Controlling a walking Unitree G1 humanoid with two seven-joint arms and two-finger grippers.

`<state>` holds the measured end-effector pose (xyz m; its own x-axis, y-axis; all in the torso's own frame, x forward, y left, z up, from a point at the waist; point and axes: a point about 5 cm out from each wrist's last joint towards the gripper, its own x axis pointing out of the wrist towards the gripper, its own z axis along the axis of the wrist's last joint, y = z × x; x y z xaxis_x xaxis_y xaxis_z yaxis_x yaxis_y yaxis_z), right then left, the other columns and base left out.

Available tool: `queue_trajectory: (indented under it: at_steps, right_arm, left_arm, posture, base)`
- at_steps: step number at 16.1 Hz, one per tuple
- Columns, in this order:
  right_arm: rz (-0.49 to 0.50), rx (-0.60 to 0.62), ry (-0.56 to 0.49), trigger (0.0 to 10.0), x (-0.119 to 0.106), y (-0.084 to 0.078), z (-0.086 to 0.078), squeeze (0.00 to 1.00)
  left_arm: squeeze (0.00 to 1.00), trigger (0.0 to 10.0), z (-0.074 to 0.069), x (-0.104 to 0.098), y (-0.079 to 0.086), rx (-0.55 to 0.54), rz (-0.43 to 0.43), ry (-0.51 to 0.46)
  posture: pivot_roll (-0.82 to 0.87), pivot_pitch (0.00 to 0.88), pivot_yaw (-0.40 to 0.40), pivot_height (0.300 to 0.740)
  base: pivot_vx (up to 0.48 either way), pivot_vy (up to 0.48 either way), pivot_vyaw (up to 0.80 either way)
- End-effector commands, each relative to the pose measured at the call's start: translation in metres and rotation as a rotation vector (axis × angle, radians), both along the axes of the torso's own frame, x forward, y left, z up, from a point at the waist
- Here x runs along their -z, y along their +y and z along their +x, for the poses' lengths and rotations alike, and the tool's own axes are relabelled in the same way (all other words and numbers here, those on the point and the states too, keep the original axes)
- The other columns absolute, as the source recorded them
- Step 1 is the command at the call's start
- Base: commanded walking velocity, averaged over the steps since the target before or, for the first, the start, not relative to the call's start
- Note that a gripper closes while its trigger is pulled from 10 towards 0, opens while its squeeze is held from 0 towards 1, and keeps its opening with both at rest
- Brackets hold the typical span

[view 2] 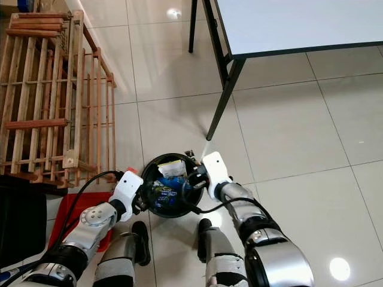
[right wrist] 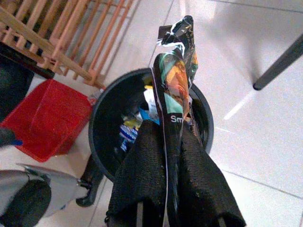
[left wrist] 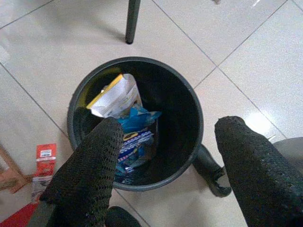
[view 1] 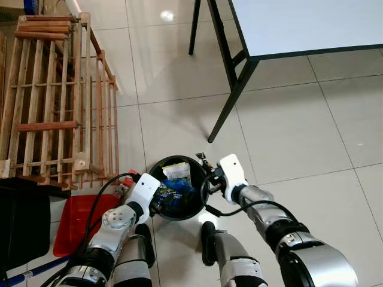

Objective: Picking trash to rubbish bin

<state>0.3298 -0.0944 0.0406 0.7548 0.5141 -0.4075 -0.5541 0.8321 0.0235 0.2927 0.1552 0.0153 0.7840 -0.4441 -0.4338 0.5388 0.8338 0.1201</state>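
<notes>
I see the right gripper [right wrist: 173,156] pinching a wrapper [right wrist: 176,85] flat between its fingers at the bin's [view 1: 157,210] 3 o'clock rim; left gripper [left wrist: 168,156] spread wide, empty, at 9 o'clock.

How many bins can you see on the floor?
1. A round black bin stands on the tiles between the robot's two arms, near the table leg, with wrappers already inside. The right gripper holds another wrapper above it.
</notes>
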Motion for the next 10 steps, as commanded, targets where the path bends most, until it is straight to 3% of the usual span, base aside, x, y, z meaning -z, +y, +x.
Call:
queue_trajectory:
  at_steps: [1, 6, 10]
  right_arm:
    - [0.004, 0.013, 0.052, 10.0, 0.009, -0.001, -0.006, 0.0]
    - [0.046, -0.022, 0.088, 10.0, 0.015, 0.018, -0.014, 0.0]
    - [0.062, -0.051, 0.119, 10.0, 0.022, 0.028, -0.023, 0.0]
  left_arm:
    - [0.0, 10.0, -0.009, 0.01, -0.002, 0.005, -0.002, 0.043]
    - [0.0, 10.0, 0.004, 0.0, -0.005, -0.002, -0.008, 0.021]
    - [0.0, 10.0, 0.002, 0.002, -0.004, 0.0, -0.005, 0.024]
  posture:
    - [0.05, 0.421, -0.086, 0.74]
    - [0.05, 0.424, -0.087, 0.74]
    - [0.05, 0.424, -0.09, 0.74]
  base:
    - [0.0, 0.0, 0.0]
    - [0.0, 0.0, 0.0]
    - [0.0, 0.0, 0.0]
